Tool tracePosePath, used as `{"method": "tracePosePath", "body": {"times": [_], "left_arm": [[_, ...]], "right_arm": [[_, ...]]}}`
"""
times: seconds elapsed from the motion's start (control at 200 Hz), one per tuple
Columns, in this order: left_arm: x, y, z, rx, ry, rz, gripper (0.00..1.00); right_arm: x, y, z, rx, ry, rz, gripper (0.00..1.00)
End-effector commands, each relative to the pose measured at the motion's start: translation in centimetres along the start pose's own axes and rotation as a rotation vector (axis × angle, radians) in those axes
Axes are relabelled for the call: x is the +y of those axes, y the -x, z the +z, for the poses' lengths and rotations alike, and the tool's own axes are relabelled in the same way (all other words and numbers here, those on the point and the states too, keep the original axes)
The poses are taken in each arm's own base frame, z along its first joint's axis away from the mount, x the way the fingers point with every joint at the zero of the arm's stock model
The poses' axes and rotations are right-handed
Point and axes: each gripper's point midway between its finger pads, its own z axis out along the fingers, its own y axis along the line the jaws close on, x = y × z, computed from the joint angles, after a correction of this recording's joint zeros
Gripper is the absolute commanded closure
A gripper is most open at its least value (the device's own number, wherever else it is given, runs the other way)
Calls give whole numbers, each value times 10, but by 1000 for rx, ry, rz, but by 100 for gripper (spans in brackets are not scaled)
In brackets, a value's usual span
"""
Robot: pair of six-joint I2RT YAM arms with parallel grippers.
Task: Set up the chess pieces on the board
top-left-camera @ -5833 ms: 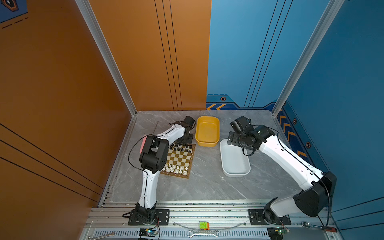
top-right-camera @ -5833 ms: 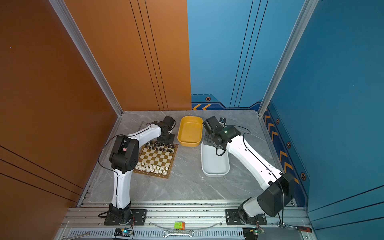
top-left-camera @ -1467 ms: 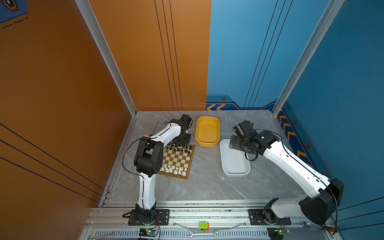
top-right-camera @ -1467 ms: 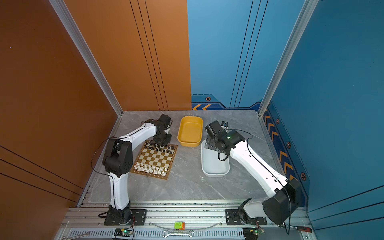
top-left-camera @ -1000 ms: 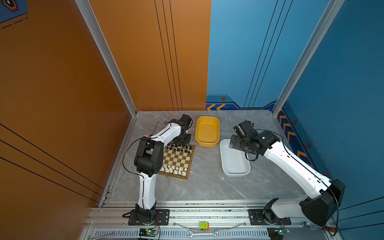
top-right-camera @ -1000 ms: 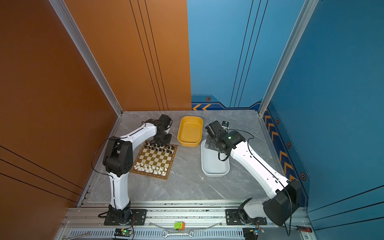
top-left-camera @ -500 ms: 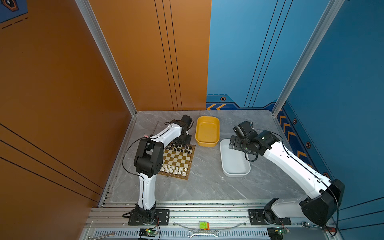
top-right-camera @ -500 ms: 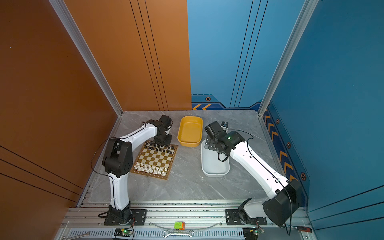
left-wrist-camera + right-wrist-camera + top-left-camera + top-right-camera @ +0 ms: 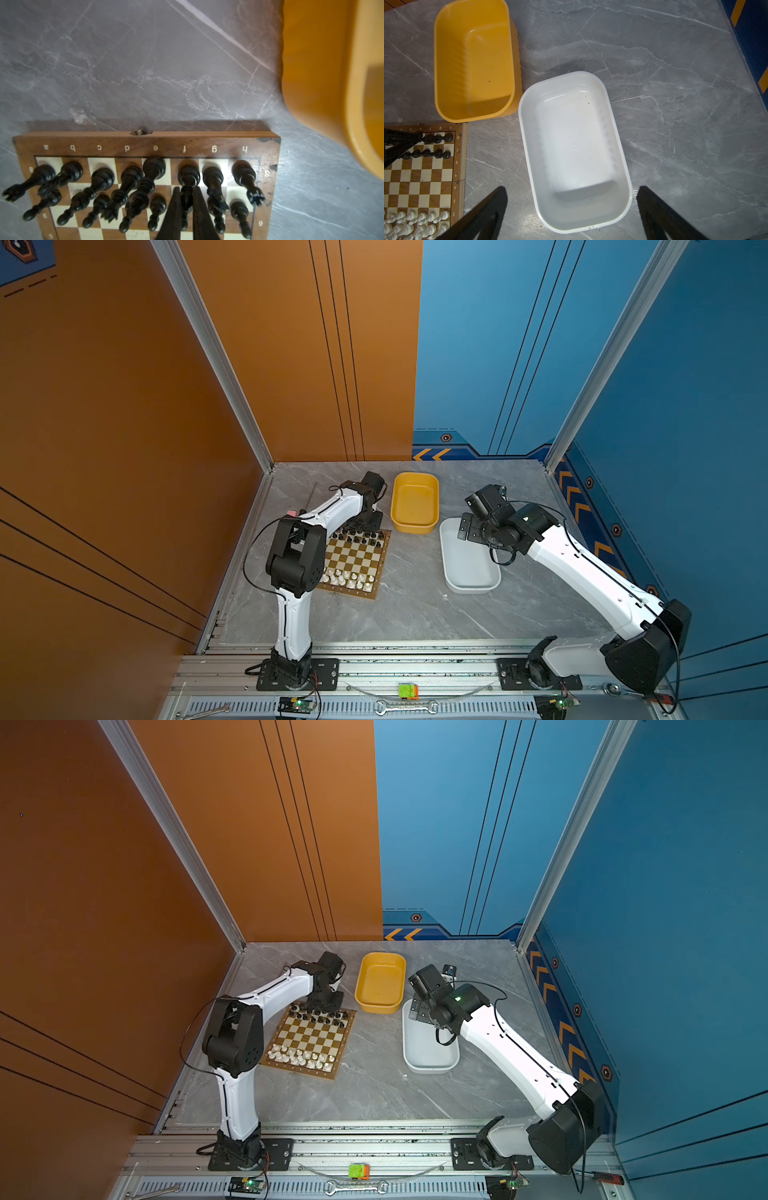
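Fig.: L gripper [image 9: 186, 204] is clenched on the top of a black piece [image 9: 189, 175] standing on the back-rank f sq. of the board [image 9: 145, 141], prob. to seat it upright w/o knocking neighbours. R gripper [image 9: 572, 190] hangs spread wide above the empty white tub [image 9: 571, 124], prob. parked since it and the yellow tub [image 9: 473, 62] hold nothing. Board lies on the table [image 9: 415, 605] just beside the yellow tub: brown-gold/cream sqs., lettered brown rim, 2 black rows [image 9: 357, 537] at the far edge, 2 cream-white rows [image 9: 347, 578] at the near edge.
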Motion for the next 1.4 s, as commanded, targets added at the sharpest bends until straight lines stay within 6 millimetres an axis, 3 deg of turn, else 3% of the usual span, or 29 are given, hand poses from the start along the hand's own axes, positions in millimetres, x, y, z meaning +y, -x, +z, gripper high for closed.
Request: {"method": "tracePosePath", "body": {"times": [0.0, 0.19, 0.756, 0.921, 1.397], "left_arm": [[0, -6, -8, 7, 3, 9, 97], [0, -5, -9, 3, 4, 13, 81], [-4, 19, -38, -88, -20, 1, 70], [10, 28, -52, -137, 52, -2, 63], [30, 22, -25, -77, 79, -45, 63]], "right_arm": [[-6, -1, -2, -17, -16, 12, 0], [-5, -1, -2, -14, -15, 12, 0], [3, 7, -1, -20, -12, -5, 0], [4, 8, 1, -16, -15, -9, 0], [2, 10, 3, -9, -18, -8, 0]]}}
